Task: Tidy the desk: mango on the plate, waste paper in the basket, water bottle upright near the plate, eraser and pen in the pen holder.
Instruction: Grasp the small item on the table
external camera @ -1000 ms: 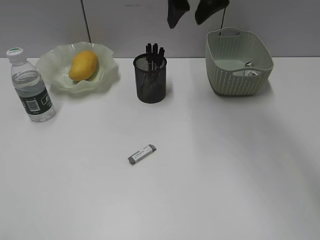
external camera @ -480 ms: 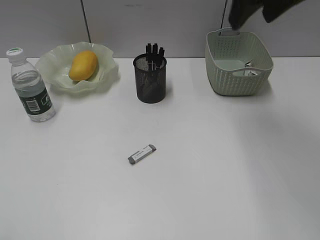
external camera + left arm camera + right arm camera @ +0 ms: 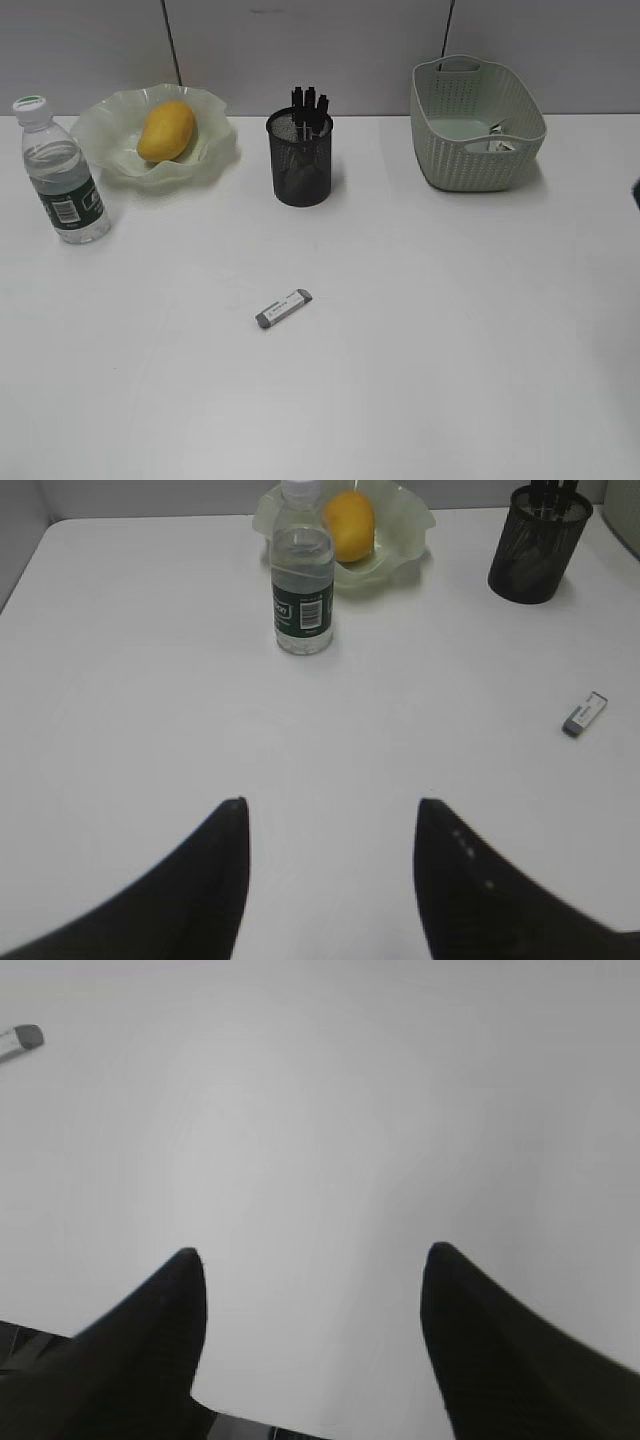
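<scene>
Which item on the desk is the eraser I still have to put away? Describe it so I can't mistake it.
Start at the black mesh pen holder at the back middle of the white desk, then come toward the front edge. The eraser lies alone there on bare tabletop, touching nothing. It is the only small flat grey-and-white bar; everything else is a container, a bottle or fruit.

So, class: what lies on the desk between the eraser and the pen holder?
Nothing. In the exterior view, only bare white desk separates the eraser from the pen holder.
</scene>
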Controlling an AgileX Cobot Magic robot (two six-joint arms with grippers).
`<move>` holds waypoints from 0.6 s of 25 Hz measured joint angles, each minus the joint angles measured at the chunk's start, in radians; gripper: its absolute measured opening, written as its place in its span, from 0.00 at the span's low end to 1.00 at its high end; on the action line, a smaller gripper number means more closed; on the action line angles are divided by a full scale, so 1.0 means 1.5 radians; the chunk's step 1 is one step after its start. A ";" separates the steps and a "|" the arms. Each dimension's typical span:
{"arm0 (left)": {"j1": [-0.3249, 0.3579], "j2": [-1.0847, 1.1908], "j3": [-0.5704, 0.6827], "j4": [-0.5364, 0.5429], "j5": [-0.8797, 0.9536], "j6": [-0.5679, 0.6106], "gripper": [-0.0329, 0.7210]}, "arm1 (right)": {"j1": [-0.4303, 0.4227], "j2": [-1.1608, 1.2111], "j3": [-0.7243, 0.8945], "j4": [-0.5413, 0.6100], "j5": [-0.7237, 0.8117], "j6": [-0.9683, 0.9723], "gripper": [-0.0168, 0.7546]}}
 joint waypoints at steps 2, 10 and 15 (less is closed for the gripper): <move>0.000 0.000 0.000 0.000 0.000 0.000 0.58 | -0.028 -0.061 0.051 0.005 -0.014 0.000 0.71; 0.000 0.029 0.000 -0.008 0.000 0.000 0.58 | -0.053 -0.307 0.208 -0.002 -0.059 0.071 0.71; 0.000 0.124 -0.014 -0.025 -0.049 0.000 0.58 | -0.054 -0.438 0.258 -0.007 -0.063 0.086 0.71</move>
